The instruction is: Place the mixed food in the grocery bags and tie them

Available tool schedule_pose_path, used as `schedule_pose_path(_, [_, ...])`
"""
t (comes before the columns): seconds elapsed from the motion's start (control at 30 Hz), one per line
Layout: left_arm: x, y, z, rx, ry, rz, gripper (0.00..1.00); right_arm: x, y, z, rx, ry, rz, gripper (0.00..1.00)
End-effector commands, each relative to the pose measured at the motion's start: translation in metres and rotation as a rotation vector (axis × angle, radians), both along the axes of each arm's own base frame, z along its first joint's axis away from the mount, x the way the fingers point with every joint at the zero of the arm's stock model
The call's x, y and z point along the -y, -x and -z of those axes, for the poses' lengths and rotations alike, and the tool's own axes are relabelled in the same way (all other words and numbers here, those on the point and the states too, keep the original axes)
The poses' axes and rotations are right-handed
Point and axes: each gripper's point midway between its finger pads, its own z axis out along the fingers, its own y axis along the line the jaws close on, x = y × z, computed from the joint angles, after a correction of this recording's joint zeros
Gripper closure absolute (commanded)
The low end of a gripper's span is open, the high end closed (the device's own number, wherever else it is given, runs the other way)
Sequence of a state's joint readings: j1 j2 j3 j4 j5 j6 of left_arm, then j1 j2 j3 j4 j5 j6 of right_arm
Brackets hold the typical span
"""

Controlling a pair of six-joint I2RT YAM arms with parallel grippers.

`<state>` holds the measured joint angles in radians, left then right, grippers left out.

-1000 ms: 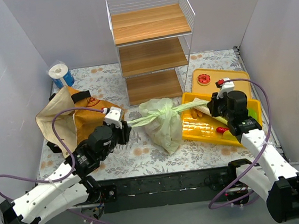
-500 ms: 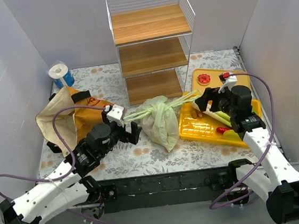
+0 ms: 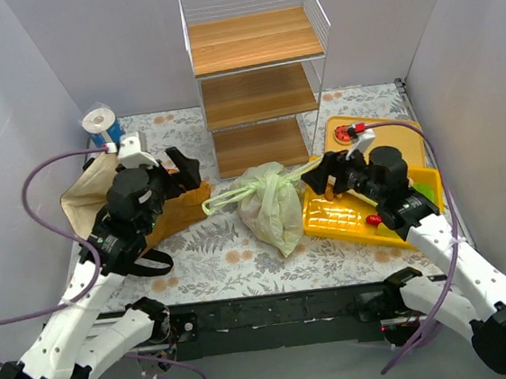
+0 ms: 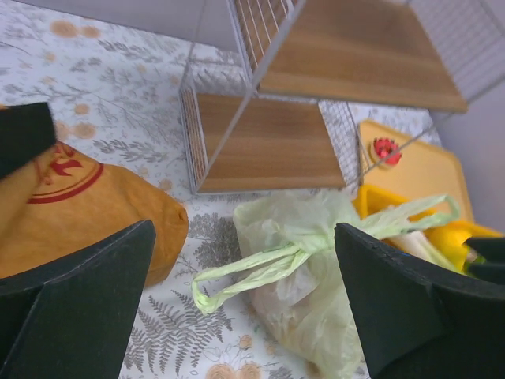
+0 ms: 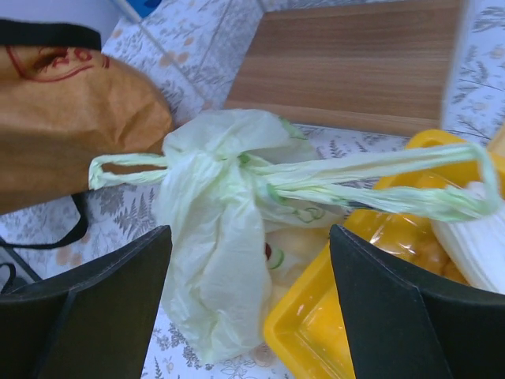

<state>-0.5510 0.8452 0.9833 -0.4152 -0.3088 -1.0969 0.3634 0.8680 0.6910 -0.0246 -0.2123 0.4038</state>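
Observation:
The pale-green grocery bag [image 3: 273,210] lies on the table with its handles knotted on top [image 5: 209,162]. One loop [image 4: 237,276] trails left and the other [image 5: 394,189] drapes over the yellow tray [image 3: 343,225]. Pale food shows through the plastic [image 5: 300,253]. The brown grocery bag [image 3: 99,192] lies at the left. My left gripper [image 3: 183,174] hangs open over its right end, apart from the green bag [image 4: 316,268]. My right gripper [image 3: 328,175] stands open over the tray's left end, right of the bag, holding nothing. More mixed food lies in the tray: a white leek [image 5: 473,253] and a red piece [image 3: 376,220].
A wire shelf rack [image 3: 259,71] with wooden boards stands behind the green bag. An orange board [image 3: 397,134] at the back right carries a red-topped round piece [image 3: 345,132]. A blue-and-white roll [image 3: 101,126] stands in the back left corner. Walls close in both sides.
Both grippers opened and let go of the green bag's handles, which went slack. The left arm swung back and left over the brown bag. The right gripper rose and moved left, toward the green bag.

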Motion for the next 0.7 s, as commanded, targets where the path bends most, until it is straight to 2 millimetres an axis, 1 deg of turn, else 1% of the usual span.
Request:
schedule_pose_path(0.0, [-0.063, 0.028, -0.037, 0.011, 0.056, -0.266, 0.02, -0.041, 0.003, -0.026, 0.073, 0.064, -0.06, 0.13])
schedule_pose_path(0.03, [-0.071, 0.033, -0.041, 0.018, 0.044, -0.293, 0.02, -0.046, 0.001, -0.027, 0.084, 0.086, -0.061, 0.13])
schedule_pose_path(0.07, [-0.082, 0.043, -0.041, 0.013, 0.029, -0.315, 0.02, -0.065, 0.007, -0.018, 0.072, 0.117, -0.115, 0.13])
schedule_pose_path(0.1, [-0.093, 0.047, -0.047, 0.025, 0.02, -0.36, 0.02, -0.072, 0.006, -0.016, 0.075, 0.142, -0.121, 0.13])
schedule_pose_path(0.13, [-0.1, 0.051, -0.047, 0.018, 0.003, -0.383, 0.02, -0.078, 0.002, -0.023, 0.109, 0.182, -0.119, 0.13])
schedule_pose_path(0.17, [-0.108, 0.058, -0.039, -0.014, -0.033, -0.406, 0.02, -0.097, 0.007, -0.009, 0.093, 0.233, -0.164, 0.13])
schedule_pose_path(0.2, [-0.114, 0.061, -0.033, -0.033, -0.055, -0.427, 0.02, -0.105, 0.007, -0.008, 0.1, 0.267, -0.174, 0.14])
schedule_pose_path(0.23, [-0.119, 0.065, -0.027, -0.05, -0.076, -0.448, 0.02, -0.107, 0.002, -0.015, 0.111, 0.313, -0.146, 0.14])
schedule_pose_path(0.27, [-0.122, 0.07, -0.015, -0.09, -0.098, -0.45, 0.02, -0.122, 0.004, -0.001, 0.105, 0.387, -0.187, 0.13])
schedule_pose_path(0.33, [-0.123, 0.076, 0.001, -0.136, -0.111, -0.444, 0.02, -0.129, 0.0, 0.007, 0.1, 0.471, -0.175, 0.11])
schedule_pose_path(0.37, [-0.123, 0.081, 0.007, -0.161, -0.104, -0.442, 0.02, -0.139, 0.0, 0.012, 0.097, 0.52, -0.193, 0.11])
schedule_pose_path(0.4, [-0.124, 0.085, 0.008, -0.159, -0.092, -0.438, 0.02, -0.141, -0.003, 0.015, 0.096, 0.547, -0.183, 0.09])
schedule_pose_path(0.43, [-0.124, 0.087, 0.012, -0.167, -0.089, -0.435, 0.02, -0.139, -0.008, 0.017, 0.099, 0.584, -0.147, 0.08])
schedule_pose_path(0.47, [-0.122, 0.089, 0.014, -0.173, -0.079, -0.421, 0.02, -0.143, -0.009, 0.024, 0.091, 0.627, -0.146, 0.07])
schedule_pose_path(0.5, [-0.119, 0.091, 0.015, -0.174, -0.065, -0.404, 0.02, -0.141, -0.011, 0.027, 0.089, 0.653, -0.129, 0.06])
schedule_pose_path(0.53, [-0.116, 0.092, 0.021, -0.185, -0.061, -0.389, 0.02, -0.137, -0.015, 0.03, 0.086, 0.681, -0.102, 0.05])
schedule_pose_path(0.57, [-0.109, 0.092, 0.025, -0.2, -0.055, -0.353, 0.02, -0.138, -0.017, 0.035, 0.077, 0.695, -0.096, 0.04])
schedule_pose_path(0.63, [-0.104, 0.091, 0.034, -0.229, -0.038, -0.342, 0.02, -0.135, -0.021, 0.038, 0.076, 0.719, -0.076, 0.03])
schedule_pose_path(0.67, [-0.098, 0.089, 0.039, -0.237, -0.036, -0.319, 0.02, -0.136, -0.021, 0.043, 0.07, 0.726, -0.084, 0.02])
